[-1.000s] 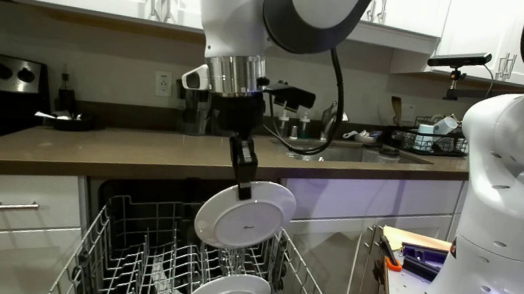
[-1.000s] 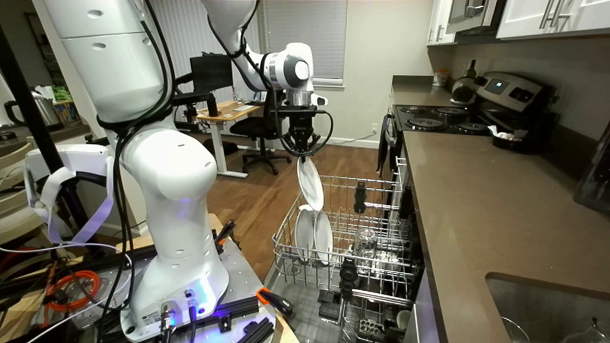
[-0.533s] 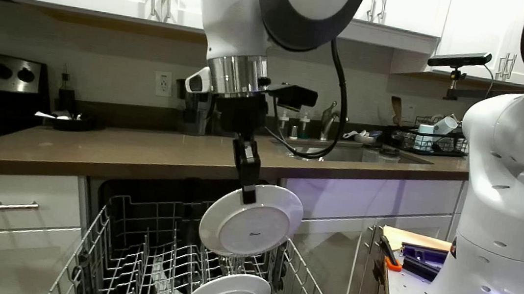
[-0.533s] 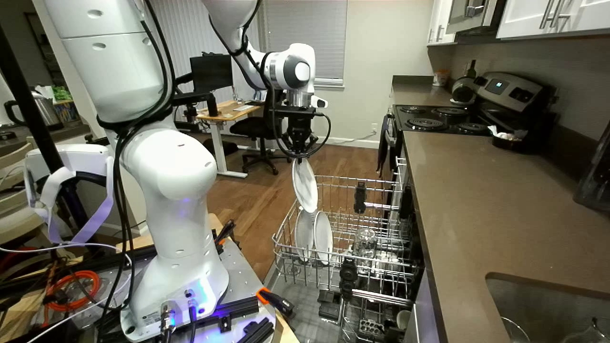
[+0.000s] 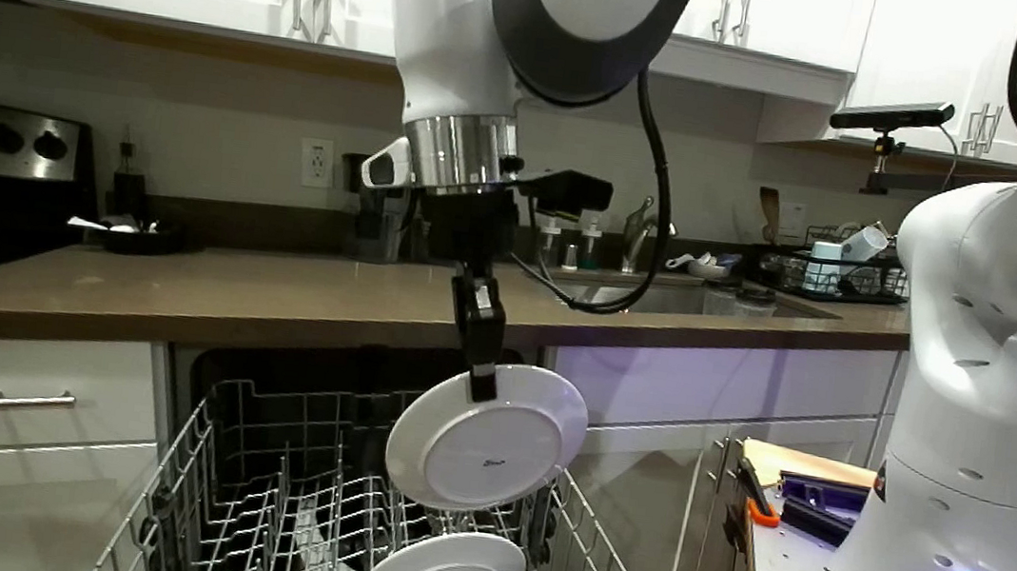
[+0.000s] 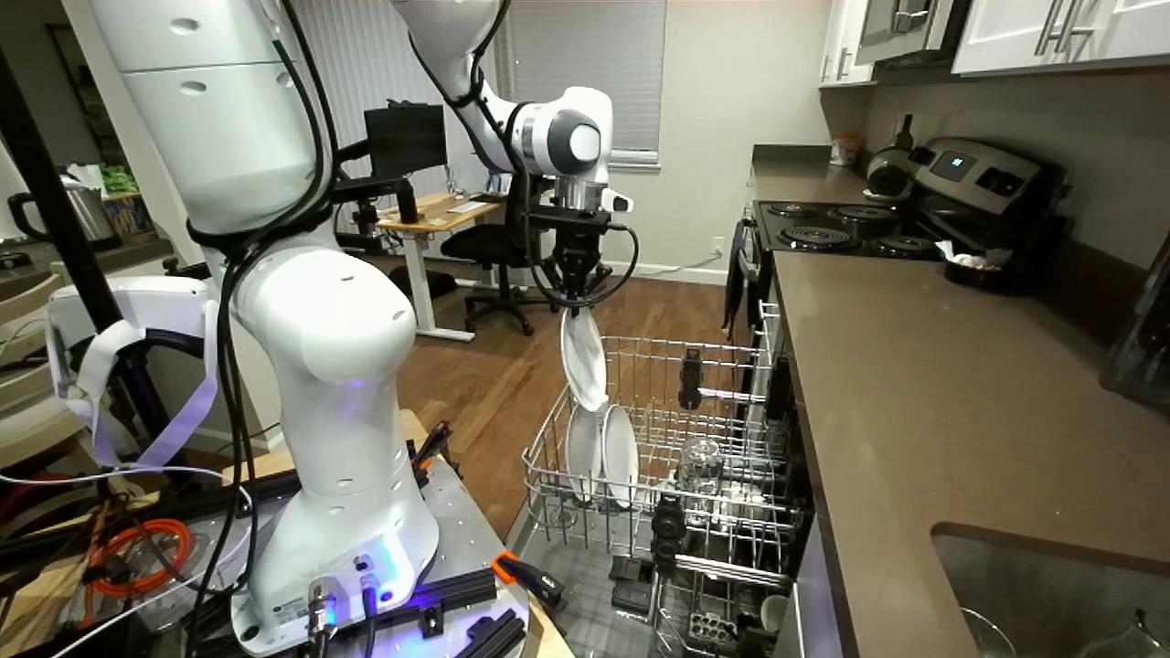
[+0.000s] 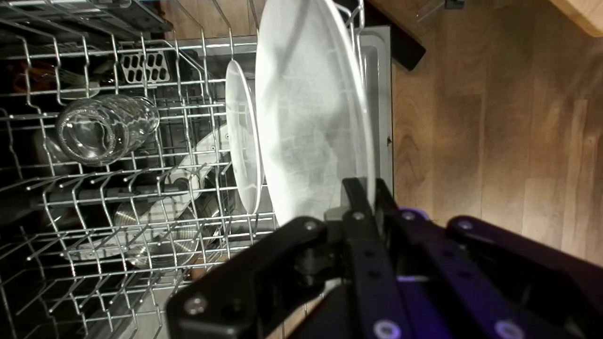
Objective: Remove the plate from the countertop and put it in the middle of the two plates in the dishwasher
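Observation:
My gripper [image 5: 483,383] is shut on the upper edge of the white plate [image 5: 490,446], which hangs tilted below the fingers. In the wrist view the plate [image 7: 315,108] fills the middle, its rim pinched between the fingertips of the gripper [image 7: 370,188]. The two plates stand upright in the dishwasher rack [image 5: 597,521], a left one [image 6: 583,452] and a right one [image 6: 621,457] in an exterior view. There the lower edge of the held plate [image 6: 583,358] overlaps the left one's top. The wrist view shows just one standing plate [image 7: 242,136]. The countertop [image 5: 277,297] runs behind.
A clear glass [image 7: 108,127] lies in the rack among wire tines. White cabinet doors [image 5: 625,519] flank the dishwasher. A tool-laden robot table [image 5: 783,566] stands at the right in that view. The sink [image 6: 1033,585] is set into the countertop.
The arm has barely moved the held plate over the rack. The gripper has stayed shut on it; the two standing plates have not moved.

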You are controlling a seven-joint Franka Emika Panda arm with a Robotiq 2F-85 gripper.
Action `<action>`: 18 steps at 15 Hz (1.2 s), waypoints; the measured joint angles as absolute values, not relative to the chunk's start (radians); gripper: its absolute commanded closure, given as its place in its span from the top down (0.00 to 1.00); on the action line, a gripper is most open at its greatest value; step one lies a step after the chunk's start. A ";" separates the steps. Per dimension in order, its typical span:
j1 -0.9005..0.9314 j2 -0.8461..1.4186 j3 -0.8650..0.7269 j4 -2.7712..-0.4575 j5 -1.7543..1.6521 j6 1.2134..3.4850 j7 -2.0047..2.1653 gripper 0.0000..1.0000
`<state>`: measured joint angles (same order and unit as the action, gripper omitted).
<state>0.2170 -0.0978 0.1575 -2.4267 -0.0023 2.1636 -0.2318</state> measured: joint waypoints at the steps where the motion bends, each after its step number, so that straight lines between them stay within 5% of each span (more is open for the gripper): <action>1: 0.216 -0.092 0.156 -2.427 -0.001 2.168 -0.238 0.04; 18: 0.205 0.067 0.150 -2.426 0.027 2.308 -0.294 0.04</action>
